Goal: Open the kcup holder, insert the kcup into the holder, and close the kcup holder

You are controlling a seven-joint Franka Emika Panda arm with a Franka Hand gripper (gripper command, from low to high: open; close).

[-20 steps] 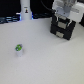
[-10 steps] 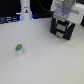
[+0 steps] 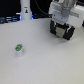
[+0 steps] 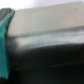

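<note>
White desk (image 3: pixel 45 62) fills most of the exterior view, plain and evenly lit, with a dark background behind its far edge. On it the kcup (image 3: pixel 19 49), tiny with a green top, stands alone, well apart from the kcup holder (image 3: pixel 63 31), a black box toward the exterior view's right. Directly over that box hangs the end effector (image 3: pixel 62 25); whether its jaws are parted I cannot tell. A tall white bottle-shaped object (image 3: pixel 25 9) stands behind the kcup, near the desk's far edge. Up close, the wrist view is blurred: a grey surface and a teal edge.
</note>
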